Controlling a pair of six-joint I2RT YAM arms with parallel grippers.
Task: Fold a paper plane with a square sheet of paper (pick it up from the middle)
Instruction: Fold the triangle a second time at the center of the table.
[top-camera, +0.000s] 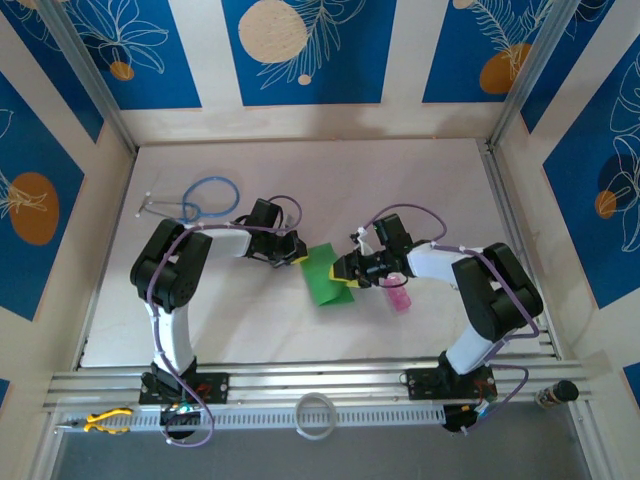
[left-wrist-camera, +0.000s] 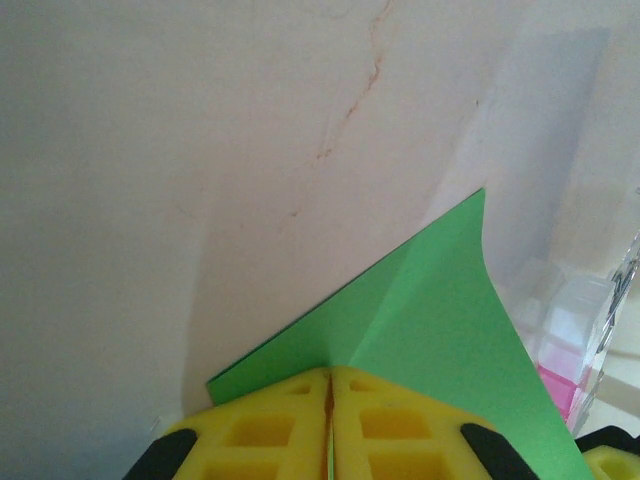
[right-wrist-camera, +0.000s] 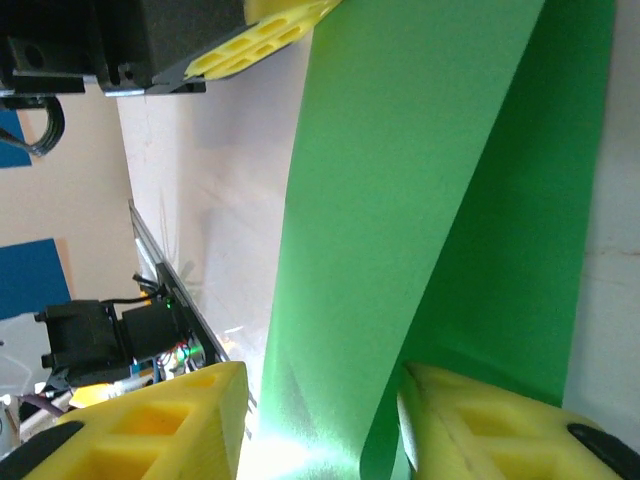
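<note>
The thin bright-green sheet of paper (top-camera: 325, 280), folded over with a sharp diagonal crease and a raised flap, lies on the white surface (top-camera: 300, 180) just left of the small pink plastic bottle (top-camera: 399, 297). The left tool (left-wrist-camera: 330, 385) pinches the edge farthest from the bottle. The right tool (right-wrist-camera: 322, 400) straddles the bottle-side edge, its jaws apart.

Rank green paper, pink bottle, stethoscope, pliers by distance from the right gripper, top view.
1. green paper, at the right gripper, mid-table.
2. pink bottle, just right of it.
3. stethoscope, far left.
4. yellow pliers, front rail, left corner.
</note>
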